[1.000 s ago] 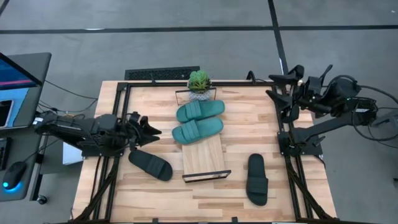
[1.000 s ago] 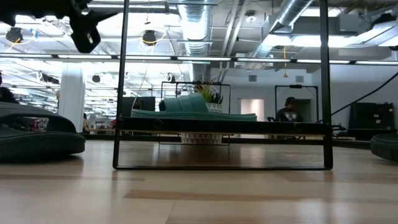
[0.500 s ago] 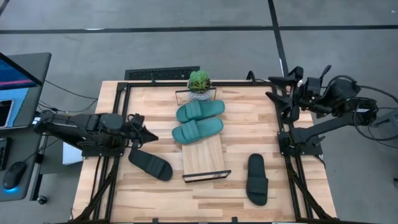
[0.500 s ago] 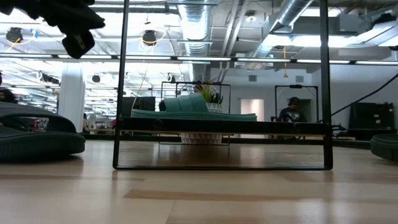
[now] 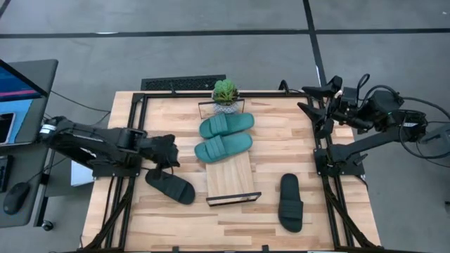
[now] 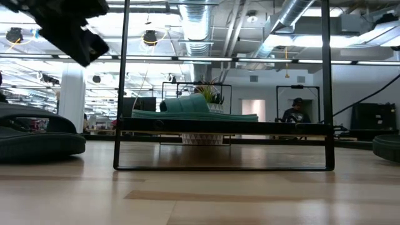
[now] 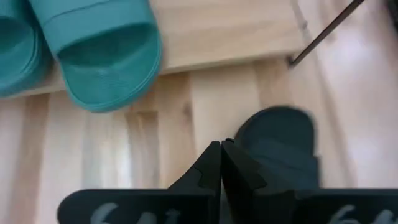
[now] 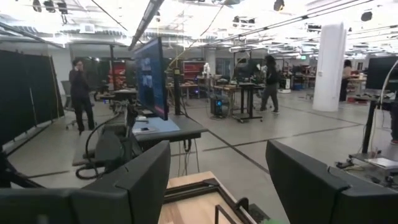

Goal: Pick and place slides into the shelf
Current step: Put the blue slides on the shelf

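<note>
Left hand (image 5: 167,152) clenched empty, poised above black slide (image 5: 170,186) at tabletop's 8 o'clock beside shelf (image 5: 233,176); better reopened first, lowered astride strap, then pinched; right hand (image 5: 314,107) released, parked at 2 o'clock.

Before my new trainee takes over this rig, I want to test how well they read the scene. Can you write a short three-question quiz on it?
1. True or false: both teal sandals lie on the shelf.
2. How many black sandals lie on the table, off the shelf?
3. Which gripper has its fingers shut with nothing between them? A) left gripper B) right gripper

Key
1. True. They lie side by side at the end near the potted plant.
2. Two: one black sandal on the left arm's side, another on the right arm's side.
3. A. It hangs above the table near the left black sandal; the right gripper is open at the table's far right corner.
</note>
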You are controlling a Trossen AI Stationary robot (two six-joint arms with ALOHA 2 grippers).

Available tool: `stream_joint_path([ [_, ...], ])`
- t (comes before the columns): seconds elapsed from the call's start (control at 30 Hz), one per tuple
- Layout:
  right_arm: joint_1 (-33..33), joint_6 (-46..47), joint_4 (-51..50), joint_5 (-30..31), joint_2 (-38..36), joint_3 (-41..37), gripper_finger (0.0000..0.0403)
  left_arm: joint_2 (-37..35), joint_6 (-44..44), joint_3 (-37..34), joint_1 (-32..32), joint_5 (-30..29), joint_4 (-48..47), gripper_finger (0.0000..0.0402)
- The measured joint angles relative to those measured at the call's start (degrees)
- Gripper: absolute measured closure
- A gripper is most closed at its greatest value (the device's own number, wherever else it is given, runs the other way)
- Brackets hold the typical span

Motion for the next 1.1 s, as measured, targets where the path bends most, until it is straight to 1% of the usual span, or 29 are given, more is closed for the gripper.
stream_joint_path([
  [0.13,0.01,-0.02,0.07,-0.01,0.0,0.0,0.0147,6.23,7.17,2.16,0.69,0.08,0.11,0.0402],
  [0.33,0.02,-0.02,0.09,1.46,0.0,0.0,0.0147,13.37,12.46,2.94,3.39,0.89,0.07,0.0401],
  [0.5,0.02,-0.02,0.11,1.47,0.0,0.0,0.0147,17.22,14.49,2.94,4.86,1.48,4.24,0.0401],
  [0.6,0.02,-0.02,0.11,1.47,0.0,0.0,0.0147,19.67,15.29,3.43,4.95,3.48,6.86,0.0401],
  [0.8,0.01,-0.04,0.11,1.47,-0.02,0.0,0.0147,23.33,20.81,6.47,5.49,3.65,6.75,0.0401],
  [0.97,0.02,-0.07,0.11,1.47,-0.02,0.0,0.0147,26.52,26.68,7.98,7.12,5.98,6.37,0.0401],
  [1.1,0.02,-0.07,0.09,1.47,-0.1,0.0,0.0147,29.74,30.89,10.24,7.5,6.01,3.12,0.0401],
])
